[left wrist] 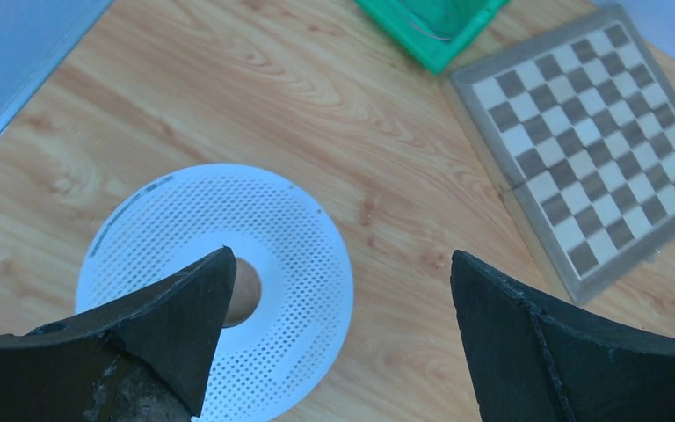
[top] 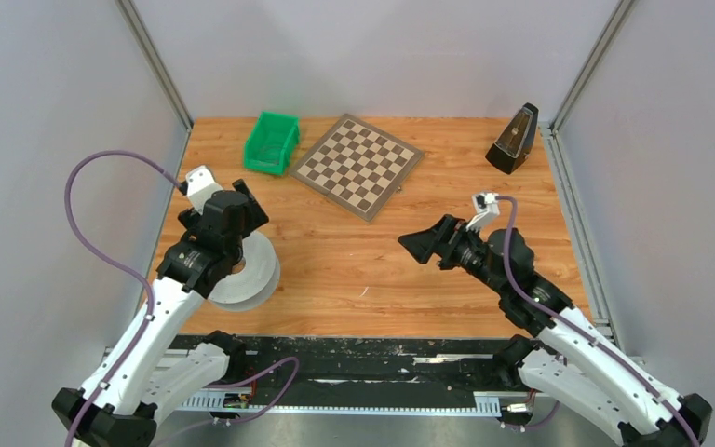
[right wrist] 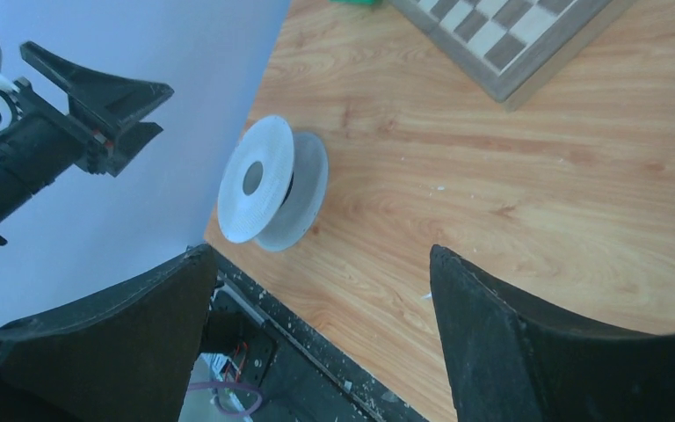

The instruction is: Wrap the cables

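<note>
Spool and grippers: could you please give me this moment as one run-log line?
left gripper: open, empty, over white spool | right gripper: open, empty, away from spool | spool: lying on one flange

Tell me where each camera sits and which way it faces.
Top external: above, behind the bases, looking down on the wooden table; left tool and right tool show.
Left wrist: on the left arm, facing down at the white perforated plastic spool; its open fingers show.
Right wrist: on the right arm, facing left across the table; its open fingers show.
Shared: both wrist views see the spool and checkered wooden chessboard.
</note>
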